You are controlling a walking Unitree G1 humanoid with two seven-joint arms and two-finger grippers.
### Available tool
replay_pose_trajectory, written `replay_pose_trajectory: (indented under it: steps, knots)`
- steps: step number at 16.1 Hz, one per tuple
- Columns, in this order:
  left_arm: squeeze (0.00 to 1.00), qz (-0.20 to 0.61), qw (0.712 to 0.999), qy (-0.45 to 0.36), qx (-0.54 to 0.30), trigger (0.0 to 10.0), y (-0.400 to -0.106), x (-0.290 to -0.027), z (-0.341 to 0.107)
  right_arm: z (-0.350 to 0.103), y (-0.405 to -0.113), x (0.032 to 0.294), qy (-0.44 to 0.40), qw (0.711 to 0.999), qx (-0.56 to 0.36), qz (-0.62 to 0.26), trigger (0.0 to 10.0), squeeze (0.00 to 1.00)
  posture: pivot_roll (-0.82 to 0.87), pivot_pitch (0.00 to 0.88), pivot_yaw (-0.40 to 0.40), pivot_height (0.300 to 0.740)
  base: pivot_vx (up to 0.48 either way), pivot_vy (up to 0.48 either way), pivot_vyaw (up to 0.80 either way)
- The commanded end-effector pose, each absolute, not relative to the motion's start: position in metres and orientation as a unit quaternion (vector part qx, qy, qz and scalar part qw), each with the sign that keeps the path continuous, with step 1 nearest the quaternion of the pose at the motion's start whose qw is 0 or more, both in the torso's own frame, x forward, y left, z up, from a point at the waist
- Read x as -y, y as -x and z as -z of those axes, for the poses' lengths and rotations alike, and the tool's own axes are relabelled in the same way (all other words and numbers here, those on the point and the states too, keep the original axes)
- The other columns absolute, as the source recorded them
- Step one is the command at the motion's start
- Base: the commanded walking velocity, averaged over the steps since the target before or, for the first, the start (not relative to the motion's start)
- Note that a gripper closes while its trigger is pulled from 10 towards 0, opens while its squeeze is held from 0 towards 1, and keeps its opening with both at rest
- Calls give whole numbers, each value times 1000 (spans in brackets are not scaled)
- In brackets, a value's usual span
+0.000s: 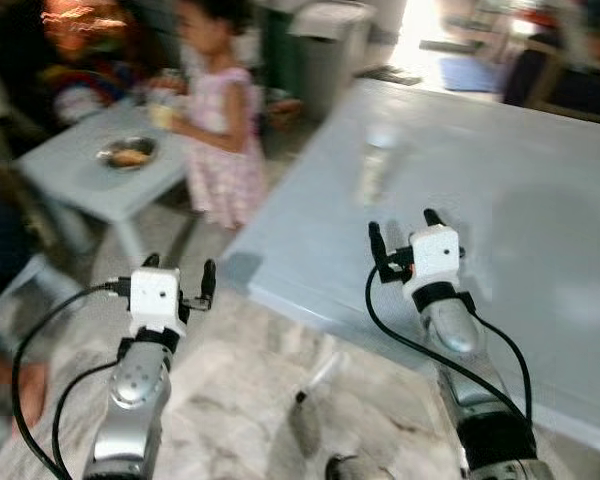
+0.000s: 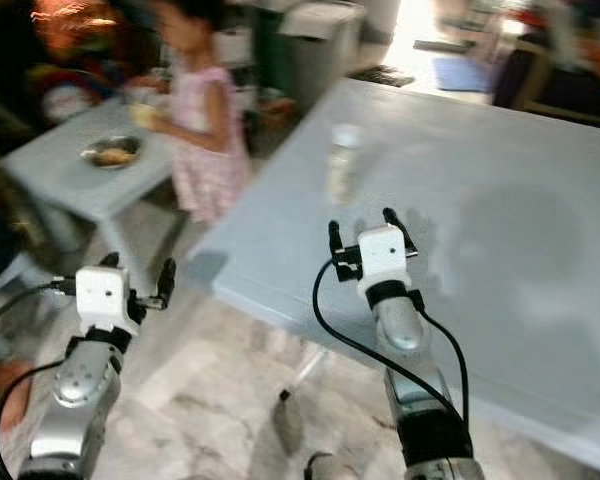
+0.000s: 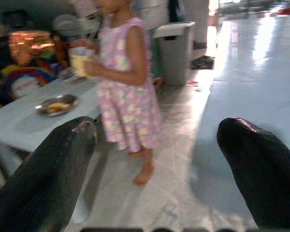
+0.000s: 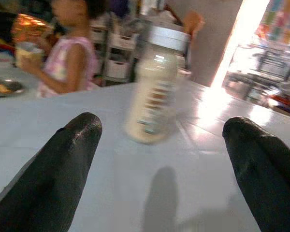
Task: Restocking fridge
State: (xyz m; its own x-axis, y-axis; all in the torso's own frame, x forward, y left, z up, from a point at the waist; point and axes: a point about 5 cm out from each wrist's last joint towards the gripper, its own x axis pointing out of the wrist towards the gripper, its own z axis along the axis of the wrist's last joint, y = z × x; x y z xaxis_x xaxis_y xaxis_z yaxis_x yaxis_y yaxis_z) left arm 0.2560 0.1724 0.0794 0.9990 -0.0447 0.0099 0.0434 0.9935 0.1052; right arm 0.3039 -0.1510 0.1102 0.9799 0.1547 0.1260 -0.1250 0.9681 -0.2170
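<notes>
Reaching right gripper [image 1: 405,228], fingers spread, toward blurry jar [image 4: 154,87].

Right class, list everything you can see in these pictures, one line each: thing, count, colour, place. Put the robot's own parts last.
Bottle: one, cream contents with a silvery cap, standing upright on the big table ahead of the right pincer.
Big table: one, pale grey-blue, in front of the robot to its right.
Small table: one, pale grey-blue, on the robot's left beyond the left arm.
Metal dish: one, silver with some food, on the small table.
Person: two, one at the left edge with a bare foot showing, the other in a pink patterned dress, standing between the two tables and holding a pale cup.
Bin: one, grey, behind the person in pink.
Left pincer: one, black fingers, open, over the floor.
Right pincer: one, black fingers, open, over the big table's near edge, pointing at the bottle.
</notes>
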Motion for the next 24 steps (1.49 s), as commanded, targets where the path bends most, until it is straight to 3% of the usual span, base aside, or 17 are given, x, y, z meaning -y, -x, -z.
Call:
replay_pose_trajectory:
  steps: [1, 7, 24]
  knots:
    - [0, 19, 998, -57, 4, 10000, -256, -174, -79, -115, -308, 152, 93, 991, 76, -64, 10000, 0, -38, 27, 49, 740, 0, 0, -800]
    - [0, -2, 999, -46, 1, 10000, -254, -178, -81, -119, -304, 153, -4, 997, 69, -40, 10000, 0, -68, 58, 52, 740, 0, 0, -180]
    - [0, -3, 999, -48, 10, 10000, -258, -181, -86, -125, -300, 147, 4, 995, 74, -62, 10000, 0, -99, 87, 41, 740, 0, 0, -40]
